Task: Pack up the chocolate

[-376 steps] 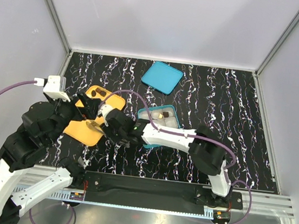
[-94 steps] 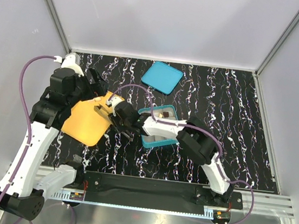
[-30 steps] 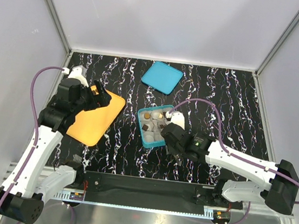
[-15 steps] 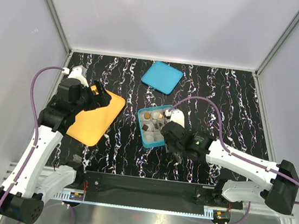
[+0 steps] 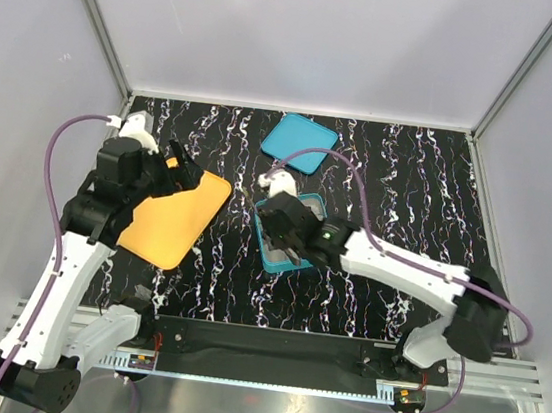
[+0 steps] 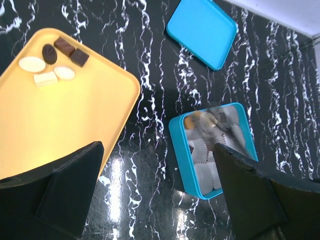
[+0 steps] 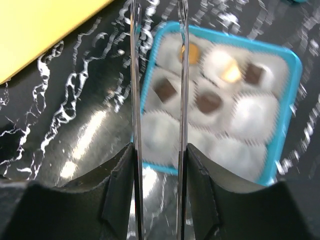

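Several pieces of chocolate, dark and pale, lie in the far corner of the yellow tray. More chocolate sits in white paper cups inside the blue box. My right gripper hovers over the box's left side, and its thin blades stand apart with nothing between them. From above, the right gripper covers most of the box. My left gripper is wide open and empty. It hangs high, and from above the left gripper sits over the far corner of the tray.
The blue lid lies flat on the black marbled table behind the box. The right arm's elbow reaches out to the right. Grey walls close in the table on three sides.
The right gripper has swung from the box's near right side to over its far left part. The left arm has shifted slightly back and stays open.
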### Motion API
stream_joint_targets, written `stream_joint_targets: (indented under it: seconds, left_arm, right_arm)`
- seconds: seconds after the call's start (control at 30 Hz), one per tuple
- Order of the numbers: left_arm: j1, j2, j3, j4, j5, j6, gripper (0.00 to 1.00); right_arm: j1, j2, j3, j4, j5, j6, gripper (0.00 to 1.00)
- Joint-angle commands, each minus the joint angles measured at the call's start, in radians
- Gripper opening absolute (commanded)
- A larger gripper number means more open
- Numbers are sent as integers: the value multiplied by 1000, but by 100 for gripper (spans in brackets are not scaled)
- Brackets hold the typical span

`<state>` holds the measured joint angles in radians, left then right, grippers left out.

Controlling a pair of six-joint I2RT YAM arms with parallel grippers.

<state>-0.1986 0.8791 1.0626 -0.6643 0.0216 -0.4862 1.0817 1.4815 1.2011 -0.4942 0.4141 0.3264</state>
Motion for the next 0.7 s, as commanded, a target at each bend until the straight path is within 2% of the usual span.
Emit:
stream_joint_targets:
  seconds: [0.0, 0.27, 0.4, 0.67]
  left_arm:
    - [5, 0, 91, -4, -18, 29, 99]
    - [5, 60, 203, -63, -71, 11, 99]
    - [10, 90, 246, -107, -104, -11, 99]
    - [24, 169, 336, -146, -74, -43, 99]
  right_arm:
    - [-6, 119, 110, 180, -64, -130, 49]
    - [-20, 378, 297, 359, -214, -223, 50]
    - [-22, 500, 376, 393, -258, -286, 50]
    - [-19, 632, 498, 433, -305, -351, 50]
